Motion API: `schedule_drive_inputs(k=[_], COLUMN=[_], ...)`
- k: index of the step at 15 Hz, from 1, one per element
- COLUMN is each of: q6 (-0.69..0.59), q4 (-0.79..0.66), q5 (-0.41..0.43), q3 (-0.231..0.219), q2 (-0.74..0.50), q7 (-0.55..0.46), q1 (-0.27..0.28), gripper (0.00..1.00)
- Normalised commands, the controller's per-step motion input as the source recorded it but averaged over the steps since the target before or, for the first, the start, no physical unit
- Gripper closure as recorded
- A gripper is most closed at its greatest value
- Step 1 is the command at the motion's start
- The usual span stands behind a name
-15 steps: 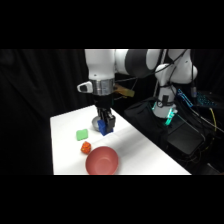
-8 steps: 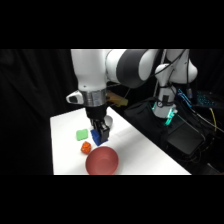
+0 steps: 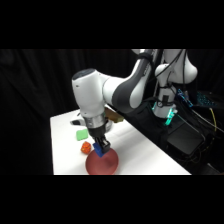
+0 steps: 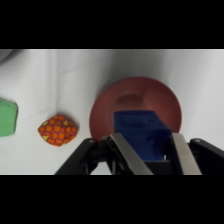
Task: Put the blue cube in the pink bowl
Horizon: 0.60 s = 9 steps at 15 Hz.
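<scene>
Blue cube (image 4: 140, 134), smooth and boxy, sits clamped between the gripper's (image 4: 150, 152) two pale fingers, now hanging over the round, plain pink bowl (image 4: 106, 107) near the tabletop's (image 3: 62, 130) front edge; half a second ago it hung short of the bowl. An orange lumpy object (image 4: 58, 130) and flat green block (image 4: 7, 116) lie beside.
</scene>
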Motion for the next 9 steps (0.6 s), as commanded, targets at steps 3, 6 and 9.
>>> schedule_drive_inputs(k=[3, 6, 9], q6=[0.25, 0.14, 0.05], q4=[0.09, 0.11, 0.09], q5=[0.000, 0.012, 0.024], q3=[0.081, 0.100, 0.107], q2=[0.22, 0.15, 0.00], q7=[-0.19, -0.19, -0.21], q1=[-0.063, -0.084, -0.119], gripper=[0.77, 0.24, 0.10])
